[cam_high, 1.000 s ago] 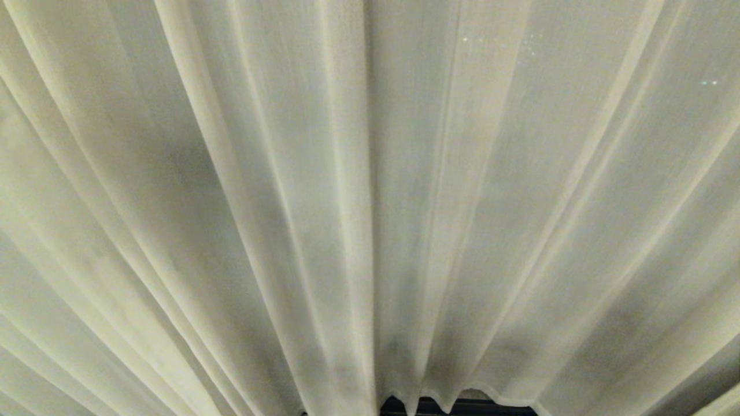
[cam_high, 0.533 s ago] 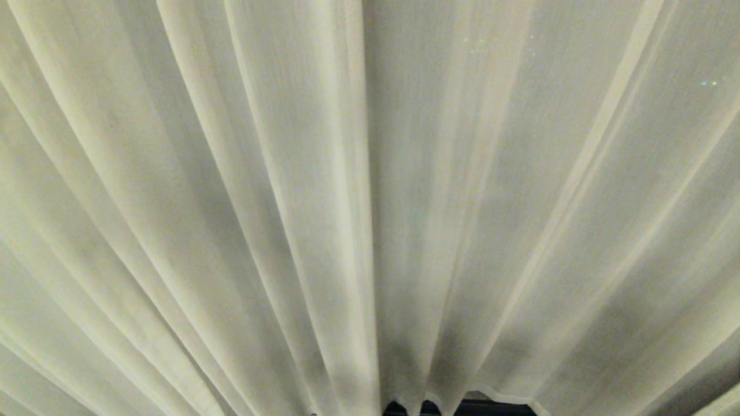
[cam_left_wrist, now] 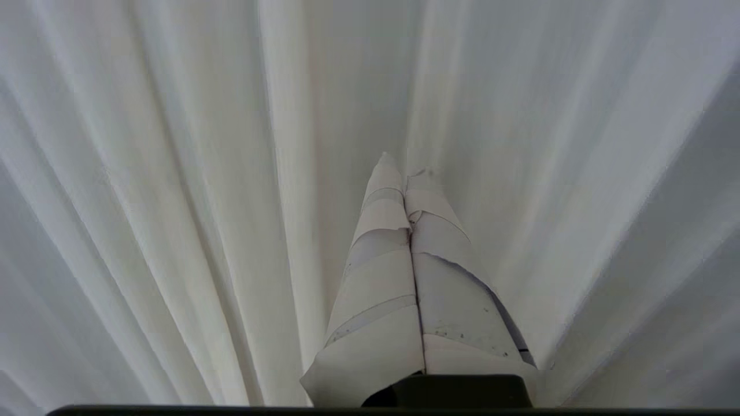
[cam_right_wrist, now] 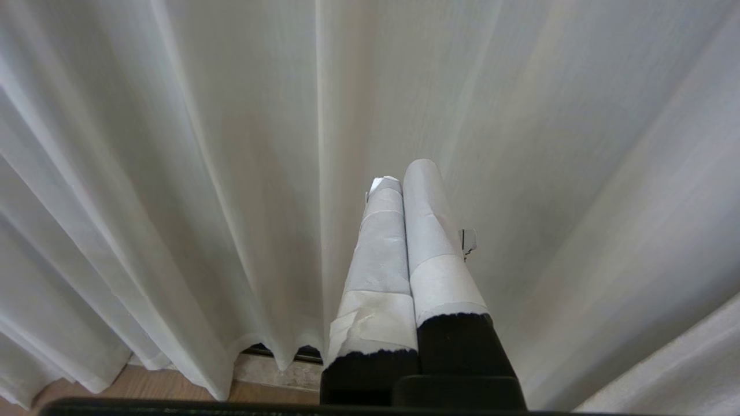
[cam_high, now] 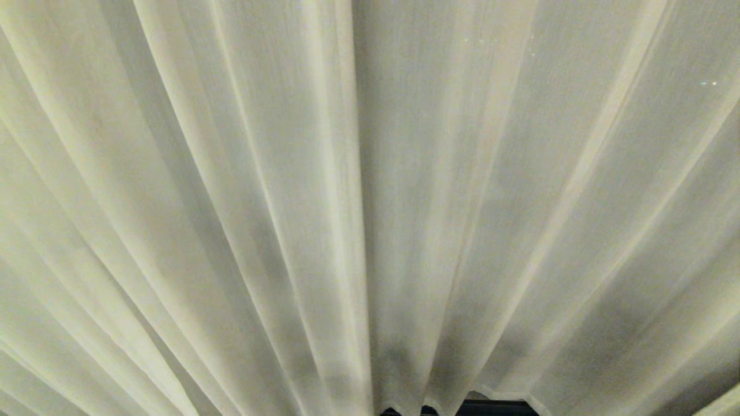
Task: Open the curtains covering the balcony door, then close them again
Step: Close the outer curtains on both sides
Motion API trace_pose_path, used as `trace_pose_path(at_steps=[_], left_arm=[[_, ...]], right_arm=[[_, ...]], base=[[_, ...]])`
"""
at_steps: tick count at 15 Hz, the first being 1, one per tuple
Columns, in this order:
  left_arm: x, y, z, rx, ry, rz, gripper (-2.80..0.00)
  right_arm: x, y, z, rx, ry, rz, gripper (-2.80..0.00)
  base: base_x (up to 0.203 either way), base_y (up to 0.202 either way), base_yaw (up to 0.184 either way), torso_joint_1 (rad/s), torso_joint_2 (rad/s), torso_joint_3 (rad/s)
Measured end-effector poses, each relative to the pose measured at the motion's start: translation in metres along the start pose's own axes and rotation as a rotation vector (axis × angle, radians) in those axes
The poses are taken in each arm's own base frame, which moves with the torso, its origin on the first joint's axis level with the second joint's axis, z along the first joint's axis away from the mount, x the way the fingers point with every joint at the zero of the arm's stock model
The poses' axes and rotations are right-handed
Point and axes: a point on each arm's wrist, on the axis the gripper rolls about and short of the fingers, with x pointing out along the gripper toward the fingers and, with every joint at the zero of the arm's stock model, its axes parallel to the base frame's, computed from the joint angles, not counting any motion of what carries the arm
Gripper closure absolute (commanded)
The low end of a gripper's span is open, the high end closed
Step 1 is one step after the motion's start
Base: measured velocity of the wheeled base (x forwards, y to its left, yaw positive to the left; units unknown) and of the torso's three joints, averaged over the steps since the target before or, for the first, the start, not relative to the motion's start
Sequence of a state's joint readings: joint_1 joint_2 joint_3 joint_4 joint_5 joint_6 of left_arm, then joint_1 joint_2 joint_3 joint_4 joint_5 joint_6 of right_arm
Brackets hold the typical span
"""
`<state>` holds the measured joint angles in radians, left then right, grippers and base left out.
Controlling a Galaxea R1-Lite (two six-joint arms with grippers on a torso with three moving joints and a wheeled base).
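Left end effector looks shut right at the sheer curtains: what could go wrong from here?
The left end effector is shut with no fold visibly pinched, so a pull may slide off the curtains. The thin sheer could also snag on its taped fingers. The curtains fill the head view, so neither arm is visible there.

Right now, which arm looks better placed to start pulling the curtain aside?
Probably left. The left end effector is shut with its tips against the curtain; whether cloth is pinched is unclear. The right end effector is shut too.
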<state>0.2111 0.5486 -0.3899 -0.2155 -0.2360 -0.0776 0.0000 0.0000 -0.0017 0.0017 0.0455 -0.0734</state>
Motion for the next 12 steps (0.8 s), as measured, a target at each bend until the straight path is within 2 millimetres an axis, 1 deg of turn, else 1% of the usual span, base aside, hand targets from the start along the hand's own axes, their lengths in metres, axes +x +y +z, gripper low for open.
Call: trace_pose_path(at_steps=[2,4,8,11,12], left_arm=[[0.0,0.0,-0.021,0.006,0.062,-0.05,0.0],[-0.005,0.0,-0.045,0.01,0.118,-0.079,0.0],[-0.025,0.004,-0.095,0.064,0.159,0.0,0.0],[-0.039,0.006,-0.12,0.099,0.237,-0.008,0.0],[-0.044,0.006,-0.124,0.103,0.221,-0.003,0.0]], right_arm=[[0.0,0.0,0.0,0.001,0.0,0.0,0.0],[0.0,0.0,0.0,0.0,0.0,0.0,0.0],[0.0,0.0,0.0,0.0,0.0,0.0,0.0],[0.0,0.0,0.0,0.0,0.0,0.0,0.0],[0.0,0.0,0.0,0.0,0.0,0.0,0.0]], base=[[0.0,0.0,0.0,0.0,0.0,0.0],[0.0,0.0,0.0,0.0,0.0,0.0],[0.0,0.0,0.0,0.0,0.0,0.0],[0.0,0.0,0.0,0.0,0.0,0.0],[0.0,0.0,0.0,0.0,0.0,0.0]])
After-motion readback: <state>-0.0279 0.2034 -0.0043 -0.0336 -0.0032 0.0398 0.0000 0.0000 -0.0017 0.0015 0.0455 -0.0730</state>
